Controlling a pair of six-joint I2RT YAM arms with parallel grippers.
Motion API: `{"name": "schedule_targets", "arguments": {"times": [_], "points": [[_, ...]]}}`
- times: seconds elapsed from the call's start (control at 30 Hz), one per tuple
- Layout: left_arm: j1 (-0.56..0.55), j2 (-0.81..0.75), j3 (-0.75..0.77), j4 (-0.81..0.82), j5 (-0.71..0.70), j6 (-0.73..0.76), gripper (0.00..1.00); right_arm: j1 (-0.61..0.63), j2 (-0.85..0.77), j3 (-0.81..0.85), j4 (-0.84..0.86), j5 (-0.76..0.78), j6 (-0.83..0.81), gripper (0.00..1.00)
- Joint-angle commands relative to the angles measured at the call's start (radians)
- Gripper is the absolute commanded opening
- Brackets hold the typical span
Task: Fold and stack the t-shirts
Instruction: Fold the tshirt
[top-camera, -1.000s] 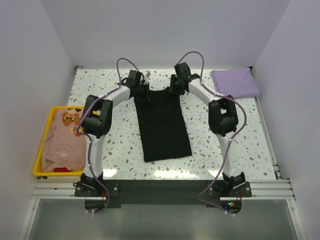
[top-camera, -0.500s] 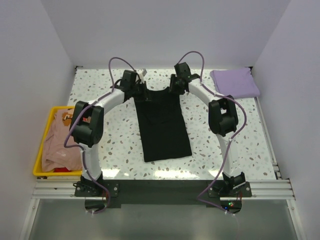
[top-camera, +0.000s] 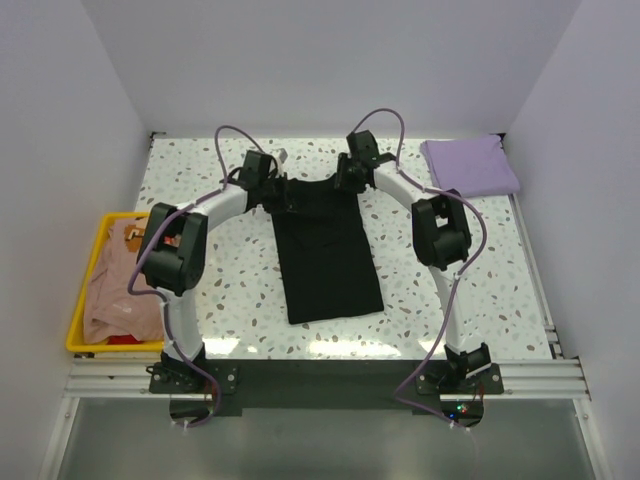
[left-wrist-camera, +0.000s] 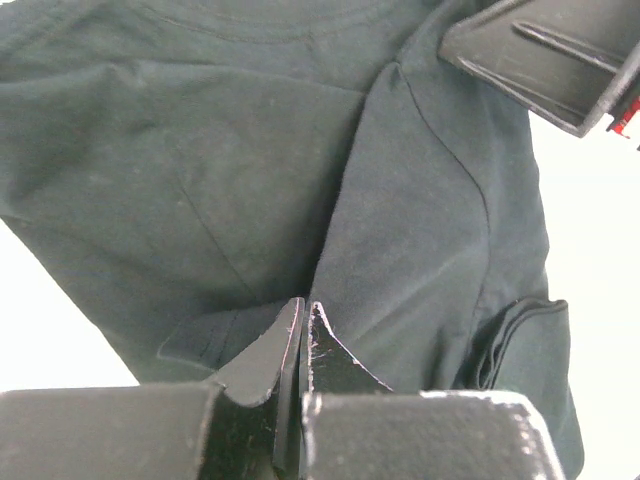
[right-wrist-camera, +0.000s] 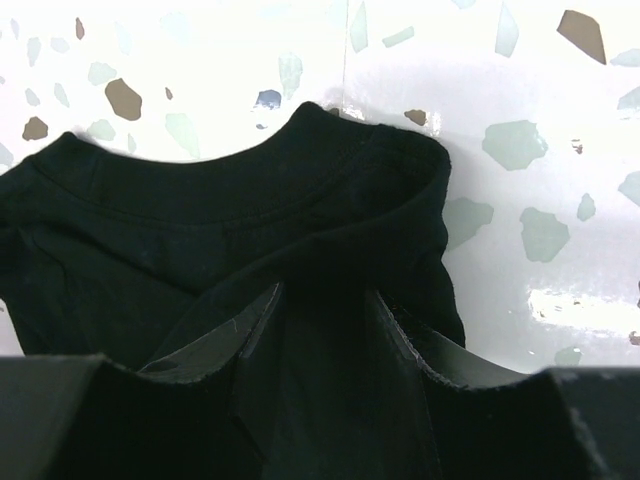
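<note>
The black t-shirt lay as a long narrow strip down the middle of the top view, collar toward the upper edge; at its upper left corner the left gripper was pressed fully closed, seemingly pinching a fold; at the upper right the right gripper stood half apart with black cloth filling the gap, though whether it bit I could not tell; the risk, to my eye: lifting with one side loose would drag the strip askew and spill its layers; the lavender t-shirt sat folded, upper right.
</note>
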Motion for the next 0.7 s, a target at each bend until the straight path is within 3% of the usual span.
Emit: {"name": "schedule_targets", "arguments": {"times": [0.0,0.27,0.37,0.4,0.53,0.67], "points": [[0.017,-0.030,0.005,0.022,-0.040,-0.015,0.00,-0.005,0.002,0.025,0.045,-0.025,0.013,0.41],[0.032,0.016,0.041,-0.004,-0.069,-0.021,0.01,-0.006,-0.014,0.025,0.081,-0.051,0.019,0.43],[0.035,0.037,0.080,-0.019,-0.066,-0.020,0.09,-0.017,-0.003,0.055,0.069,-0.066,0.019,0.43],[0.035,0.043,0.101,-0.022,-0.066,-0.018,0.18,-0.023,-0.003,0.063,0.072,-0.072,0.017,0.43],[0.043,0.043,0.152,-0.032,-0.067,-0.014,0.33,-0.038,-0.030,0.054,0.098,-0.115,0.020,0.45],[0.050,0.037,0.236,-0.070,-0.072,-0.014,0.41,-0.058,-0.067,0.066,0.111,-0.162,0.023,0.49]]}}
